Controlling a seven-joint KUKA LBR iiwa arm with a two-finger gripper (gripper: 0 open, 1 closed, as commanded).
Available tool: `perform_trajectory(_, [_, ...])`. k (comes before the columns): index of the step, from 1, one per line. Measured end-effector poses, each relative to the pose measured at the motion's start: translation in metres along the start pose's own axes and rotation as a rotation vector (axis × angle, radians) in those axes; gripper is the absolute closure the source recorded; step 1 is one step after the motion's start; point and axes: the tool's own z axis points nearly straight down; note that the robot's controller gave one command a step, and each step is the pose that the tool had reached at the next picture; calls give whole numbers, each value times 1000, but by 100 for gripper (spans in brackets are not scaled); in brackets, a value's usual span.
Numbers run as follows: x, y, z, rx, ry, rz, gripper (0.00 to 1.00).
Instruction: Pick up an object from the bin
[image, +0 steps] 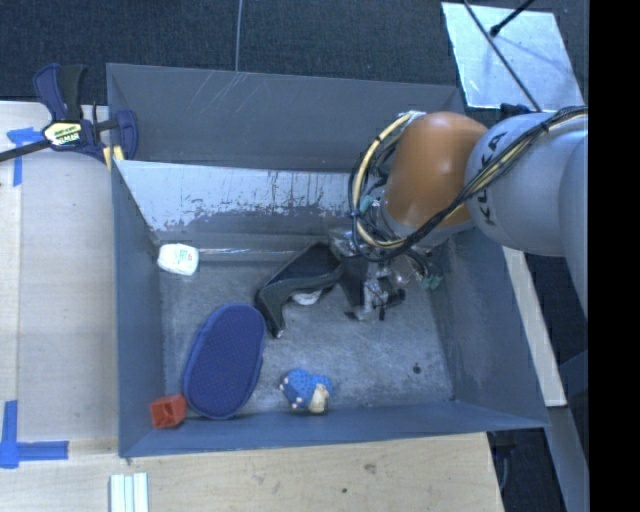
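Gripper (374, 298) sits low on the bin's (140, 330) speckled grey floor, centre-right of frame, right beside a black curved thing (300, 280) on its left, can't tell if it's open or closed, pale wood surface (60, 300) around the bin, dark floor (300, 30) up top.

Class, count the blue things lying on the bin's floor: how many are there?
2. A large blue oval pad lies front-left; a small blue-and-cream toy lies front-centre. The arm may hide others.
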Motion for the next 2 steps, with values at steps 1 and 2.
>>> perform_trajectory(1, [-1, -1, -1, 1, -2, 0, 100])
perform_trajectory(2, [31, -4, -147, 3, -5, -19, 100])
